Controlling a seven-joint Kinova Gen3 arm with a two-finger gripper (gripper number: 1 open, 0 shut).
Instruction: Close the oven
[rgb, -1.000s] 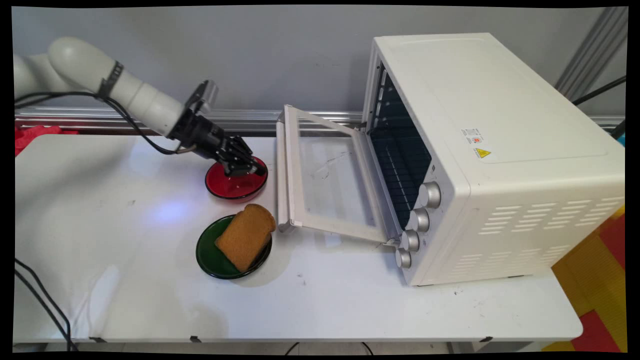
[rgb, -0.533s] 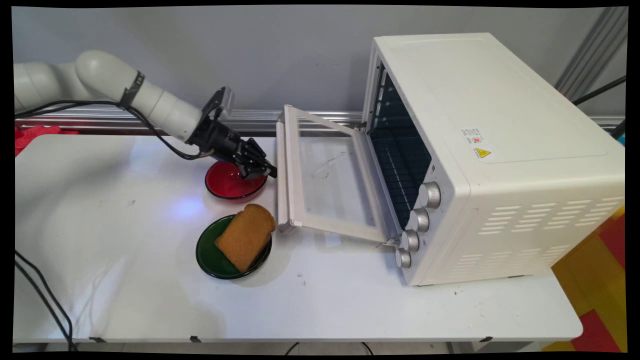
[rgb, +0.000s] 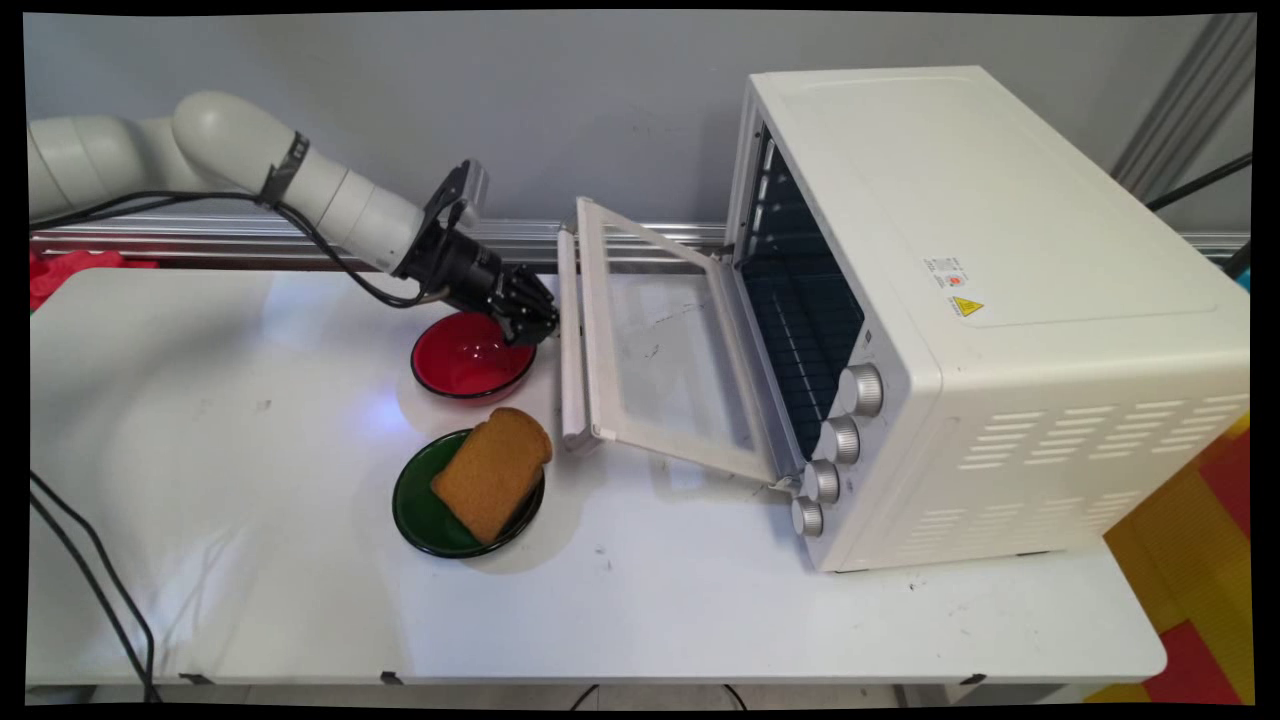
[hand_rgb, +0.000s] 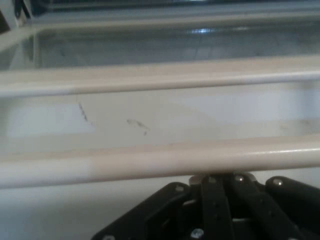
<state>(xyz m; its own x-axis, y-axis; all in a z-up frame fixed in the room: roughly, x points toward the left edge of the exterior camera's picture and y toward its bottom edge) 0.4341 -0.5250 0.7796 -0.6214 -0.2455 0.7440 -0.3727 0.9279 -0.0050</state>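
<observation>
Oven (rgb: 990, 300), one of it and white, is sitting on the right half of the white table (rgb: 250, 560) with its glass door (rgb: 655, 345) hanging partly open, tilted down toward the left. Four silver knobs (rgb: 838, 440) are running in a slanted column down the oven's front corner, and a dark rack is showing inside the cavity.

The black gripper (rgb: 545, 322) is reaching in from the upper left on the white arm and is pressing up against the door's long pale handle (rgb: 570, 340), near the handle's upper half. In the hand view the handle (hand_rgb: 160, 162) is crossing the whole picture just above the gripper's linkage (hand_rgb: 220, 182), with the door's frame bar and glass lying beyond it. Whether the jaws are open or closed I cannot tell (the fingertips are hidden behind the handle in one view and lost against it in the other).

Two dishes are sitting on the table left of the door. One red bowl (rgb: 465, 357) is lying directly under the gripper's wrist, apart from it and holding nothing. One green plate (rgb: 425, 505) is sitting nearer the camera, close to the bowl but not touching it, and is carrying one slice of brown toast (rgb: 492, 473) that is overhanging the plate's rim toward the door's lower corner.
</observation>
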